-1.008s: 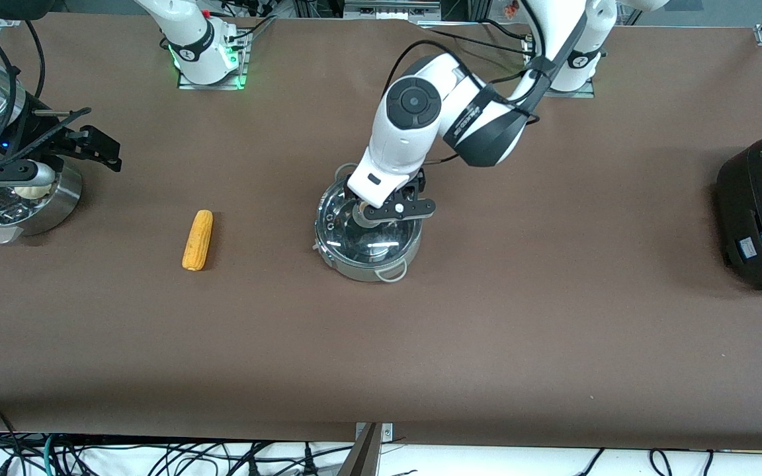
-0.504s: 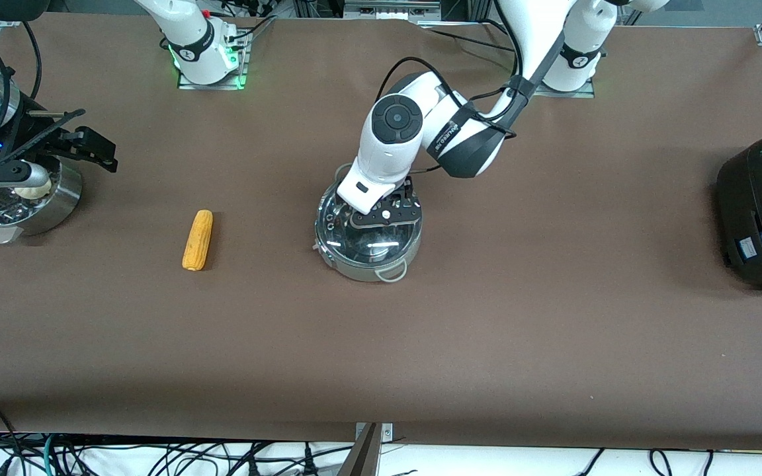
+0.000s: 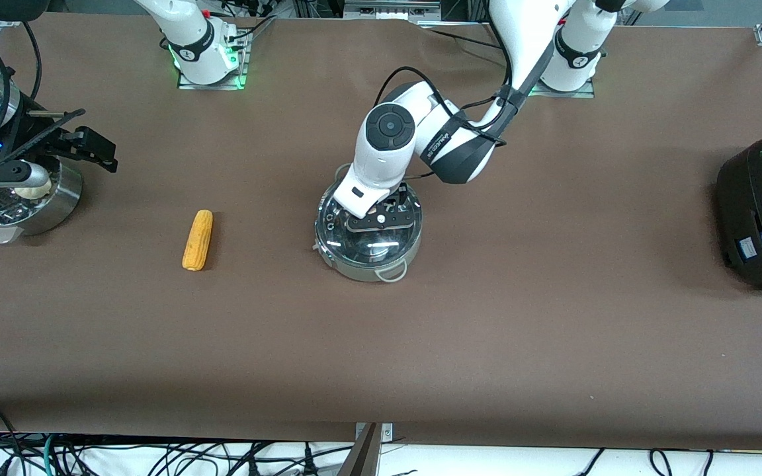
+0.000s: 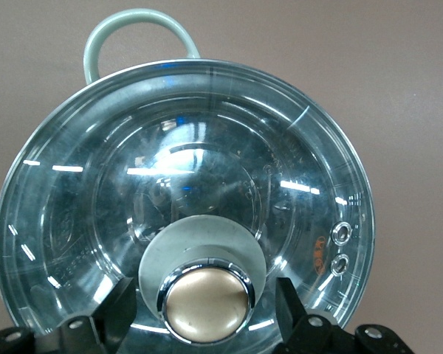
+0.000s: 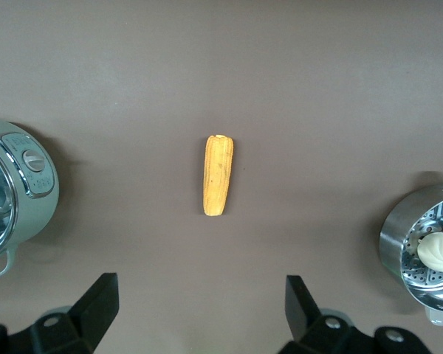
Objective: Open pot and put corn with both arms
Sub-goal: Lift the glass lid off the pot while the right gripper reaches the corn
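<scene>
While the pot (image 3: 368, 241) sits near the middle of the brown table (image 3: 553, 317) with its glass lid (image 4: 184, 199) on, the left gripper (image 3: 380, 220) is down over that lid, its two black fingers (image 4: 118, 306) spread wide on either side of the knob (image 4: 205, 301) with a gap showing on both sides, so the claw is released and grips nothing; the knob, gold-coloured with a chrome ring, rises from a pale grey base at the lid's centre; one wire loop handle (image 3: 393, 274) pokes out from the pot's rim on the side nearer the front camera; the corn (image 3: 197, 239) lies flat on the table, well apart from the pot toward the right arm's end, touched by nothing; the right gripper (image 3: 57, 149) hangs in the air at the right arm's end of the table, partly over the steel bowl (image 3: 50, 198) that holds a white bun (image 5: 437, 251), and its fingers (image 5: 96, 306) stand wide apart with nothing between them, so this claw too is released; that arm waits; a black cooker (image 3: 761, 211) sits at the left arm's end of the table, far from the pot.
</scene>
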### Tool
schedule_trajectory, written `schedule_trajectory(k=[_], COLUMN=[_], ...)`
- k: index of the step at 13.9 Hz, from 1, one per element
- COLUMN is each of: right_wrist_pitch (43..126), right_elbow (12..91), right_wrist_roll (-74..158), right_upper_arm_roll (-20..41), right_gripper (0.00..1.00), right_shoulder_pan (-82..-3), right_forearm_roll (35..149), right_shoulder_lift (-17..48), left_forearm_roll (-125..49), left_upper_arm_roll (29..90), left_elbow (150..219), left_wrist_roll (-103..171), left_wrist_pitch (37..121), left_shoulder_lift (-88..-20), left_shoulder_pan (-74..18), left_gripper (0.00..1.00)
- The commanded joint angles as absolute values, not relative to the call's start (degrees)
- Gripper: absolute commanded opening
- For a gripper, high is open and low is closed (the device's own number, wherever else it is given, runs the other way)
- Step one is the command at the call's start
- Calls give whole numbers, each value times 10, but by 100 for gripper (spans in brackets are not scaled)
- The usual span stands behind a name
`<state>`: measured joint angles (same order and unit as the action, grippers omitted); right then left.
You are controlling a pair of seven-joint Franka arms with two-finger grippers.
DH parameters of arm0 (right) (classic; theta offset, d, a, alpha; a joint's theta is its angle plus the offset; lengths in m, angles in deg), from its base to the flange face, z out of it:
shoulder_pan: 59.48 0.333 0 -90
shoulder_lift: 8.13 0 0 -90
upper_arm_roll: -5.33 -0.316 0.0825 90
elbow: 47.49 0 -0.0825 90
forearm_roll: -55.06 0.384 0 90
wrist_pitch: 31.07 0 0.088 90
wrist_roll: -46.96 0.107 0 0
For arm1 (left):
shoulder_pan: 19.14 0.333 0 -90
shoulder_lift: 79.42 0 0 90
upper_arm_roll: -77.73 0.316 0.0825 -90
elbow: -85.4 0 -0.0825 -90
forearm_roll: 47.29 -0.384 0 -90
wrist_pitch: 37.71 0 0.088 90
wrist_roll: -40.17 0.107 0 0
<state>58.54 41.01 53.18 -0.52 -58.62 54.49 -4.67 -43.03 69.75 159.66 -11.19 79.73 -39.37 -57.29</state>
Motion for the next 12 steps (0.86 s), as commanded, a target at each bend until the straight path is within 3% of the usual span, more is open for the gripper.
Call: schedule_trajectory(k=[1, 2, 5, 6, 9, 12], right_wrist_pitch=[583, 583, 582, 581, 577, 588], right_elbow=[401, 401, 401, 401, 406, 419], right_wrist_roll=[530, 531, 528, 531, 530, 530], right_upper_arm_roll=[-6, -6, -6, -8, -6, -7], right_gripper=[100, 100, 100, 100, 100, 100], right_shoulder_pan=[-594, -598, -598, -597, -600, -598], right_forearm_roll=[544, 546, 546, 545, 546, 542], right_shoulder_lift=[-37, -38, -36, -35, -34, -28], left_forearm_roll=[-452, -455, -456, -463, -500, -515], left_upper_arm_roll=[706, 706, 707, 707, 706, 704], left_elbow=[1576, 1576, 1577, 1578, 1579, 1576], left_wrist_roll=[-118, -118, -117, -118, -119, -119], left_wrist_pitch=[794, 794, 787, 781, 744, 714], left_shoulder_lift=[-386, -386, -389, -392, -392, -395], left_shoulder_pan=[-583, -584, -583, -583, -595, -596], left_gripper=[41, 31, 22, 13, 1, 0])
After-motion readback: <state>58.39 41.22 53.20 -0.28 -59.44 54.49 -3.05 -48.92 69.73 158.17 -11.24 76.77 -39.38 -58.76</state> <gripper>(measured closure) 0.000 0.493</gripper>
